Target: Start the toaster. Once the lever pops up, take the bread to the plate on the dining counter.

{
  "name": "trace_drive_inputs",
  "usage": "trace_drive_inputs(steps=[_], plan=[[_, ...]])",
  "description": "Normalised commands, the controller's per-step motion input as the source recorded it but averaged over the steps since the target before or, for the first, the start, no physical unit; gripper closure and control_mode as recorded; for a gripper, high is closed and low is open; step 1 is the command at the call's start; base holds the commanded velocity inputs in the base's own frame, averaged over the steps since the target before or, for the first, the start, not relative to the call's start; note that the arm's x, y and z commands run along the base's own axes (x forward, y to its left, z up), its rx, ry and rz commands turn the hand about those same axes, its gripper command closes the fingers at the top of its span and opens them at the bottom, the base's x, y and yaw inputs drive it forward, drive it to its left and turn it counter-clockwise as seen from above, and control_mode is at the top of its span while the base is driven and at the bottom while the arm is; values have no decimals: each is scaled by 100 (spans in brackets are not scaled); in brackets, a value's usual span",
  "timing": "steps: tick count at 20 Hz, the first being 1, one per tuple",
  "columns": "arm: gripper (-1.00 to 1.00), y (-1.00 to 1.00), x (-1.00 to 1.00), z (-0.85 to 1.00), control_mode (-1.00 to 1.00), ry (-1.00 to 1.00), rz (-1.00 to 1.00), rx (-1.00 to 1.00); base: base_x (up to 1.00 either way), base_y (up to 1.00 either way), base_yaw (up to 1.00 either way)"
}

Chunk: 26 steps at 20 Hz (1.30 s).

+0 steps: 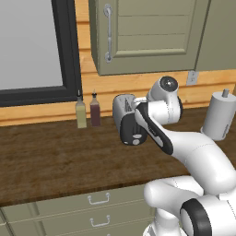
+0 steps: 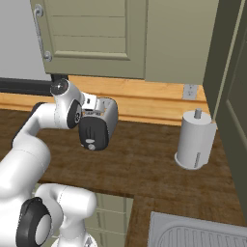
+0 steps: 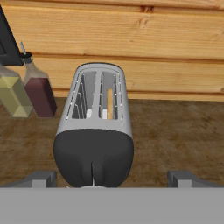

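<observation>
Gripper [image 3: 112, 179] jaws spread wide apart, nothing held, 1 fingertip [image 3: 41, 178] on each side of the toaster's black end panel, not touching it. Toaster [image 3: 95, 131] sits straight ahead of the hand on the wood counter [image 3: 175, 135], 2 slots facing up. Bread [image 3: 109, 104] stands edge-on in the right slot, ahead of the fingers. 2 bottles [image 3: 26, 87] ahead and to the left, against the wall. Paper-towel roll [image 2: 195, 140] well off to the right.
</observation>
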Motion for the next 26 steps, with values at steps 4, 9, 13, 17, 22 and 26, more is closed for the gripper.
trace_drive_inputs(steps=[4,9,13,17,22,26], plan=[[-100,0,0,0,-100,0,0,0,0,0,0],[-100,0,0,0,-100,0,0,0,0,0,0],[-100,0,0,0,-100,0,0,0,0,0,0],[-100,0,0,0,-100,0,0,0,0,0,0],[-100,0,0,0,-100,0,0,0,0,0,0],[-100,0,0,0,-100,0,0,0,0,0,0]])
